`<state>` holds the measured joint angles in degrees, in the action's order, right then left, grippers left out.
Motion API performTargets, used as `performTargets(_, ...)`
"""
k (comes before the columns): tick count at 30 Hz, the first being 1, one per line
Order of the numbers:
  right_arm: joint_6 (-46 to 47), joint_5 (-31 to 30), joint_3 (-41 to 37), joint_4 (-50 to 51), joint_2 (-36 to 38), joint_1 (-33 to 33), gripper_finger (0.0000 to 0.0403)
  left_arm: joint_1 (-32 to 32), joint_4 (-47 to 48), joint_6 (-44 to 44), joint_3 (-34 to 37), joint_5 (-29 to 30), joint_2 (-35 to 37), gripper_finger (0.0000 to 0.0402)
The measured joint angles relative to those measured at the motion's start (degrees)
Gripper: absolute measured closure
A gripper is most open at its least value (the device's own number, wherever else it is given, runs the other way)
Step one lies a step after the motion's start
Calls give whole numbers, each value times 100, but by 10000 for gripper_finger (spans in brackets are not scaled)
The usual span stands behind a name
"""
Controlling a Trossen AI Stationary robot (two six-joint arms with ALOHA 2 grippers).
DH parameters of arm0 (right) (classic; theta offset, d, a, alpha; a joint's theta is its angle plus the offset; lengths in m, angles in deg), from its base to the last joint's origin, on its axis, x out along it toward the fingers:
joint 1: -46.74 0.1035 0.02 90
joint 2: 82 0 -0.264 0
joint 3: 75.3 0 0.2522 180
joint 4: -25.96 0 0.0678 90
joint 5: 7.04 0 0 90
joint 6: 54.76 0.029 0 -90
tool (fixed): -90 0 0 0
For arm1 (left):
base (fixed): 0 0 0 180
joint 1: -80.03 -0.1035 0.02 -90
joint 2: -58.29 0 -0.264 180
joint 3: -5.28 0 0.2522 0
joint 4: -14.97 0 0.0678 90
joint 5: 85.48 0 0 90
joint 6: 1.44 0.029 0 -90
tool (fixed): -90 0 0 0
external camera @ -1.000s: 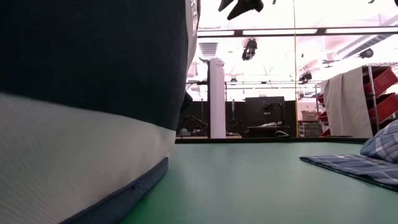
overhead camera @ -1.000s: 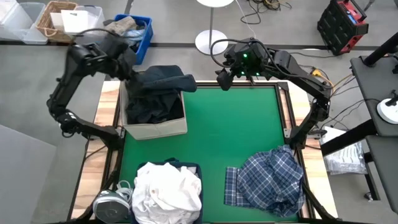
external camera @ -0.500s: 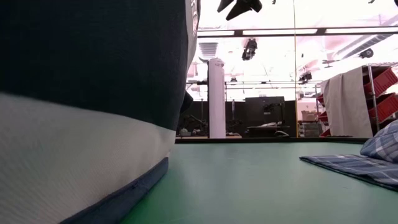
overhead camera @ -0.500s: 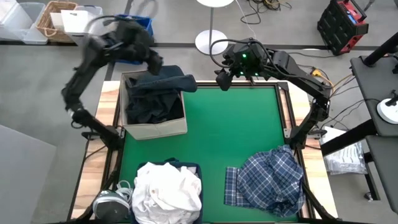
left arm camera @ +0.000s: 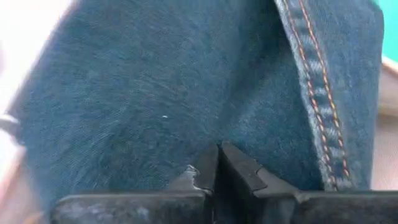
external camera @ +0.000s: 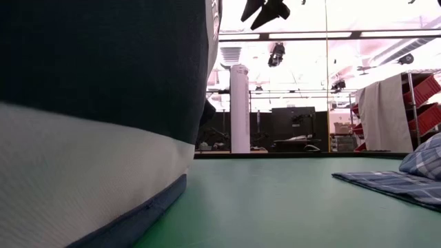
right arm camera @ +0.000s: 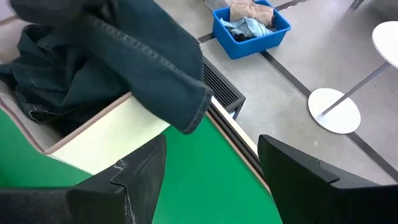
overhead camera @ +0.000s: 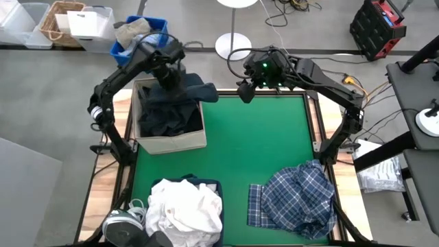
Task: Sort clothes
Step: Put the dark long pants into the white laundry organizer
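The dark jeans [overhead camera: 180, 88] hang over the back edge of the cloth box [overhead camera: 171, 141] at the back left of the green bench [overhead camera: 257, 147]. The left hand [overhead camera: 169, 77] sits on them, fingers pressed together. White clothes [overhead camera: 184, 209] fill a bin in front. The plaid shirt [overhead camera: 296, 201] lies at the front right. The right hand [overhead camera: 244, 89] hovers at the back, fingers spread, holding nothing.

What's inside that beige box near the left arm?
The beige box holds a heap of dark navy clothes, one denim piece draping over its rim. Whatever lies beneath the heap is covered.
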<state>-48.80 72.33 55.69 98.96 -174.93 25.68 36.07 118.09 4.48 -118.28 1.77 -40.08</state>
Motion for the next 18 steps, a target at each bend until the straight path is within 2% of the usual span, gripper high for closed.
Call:
performTargets(3,34,-2,-33,-2,0,0,156,-7,24,431,303,-270,41,401)
performTargets(6,69,-4,-39,-12,0,0,156,-9,26,437,763,-308,52,401)
performTargets(11,82,-7,-39,-120,0,0,156,-7,13,232,1640,-692,112,401)
performTargets(18,109,-5,-39,-130,0,0,156,-9,3,-238,2473,-174,104,401)
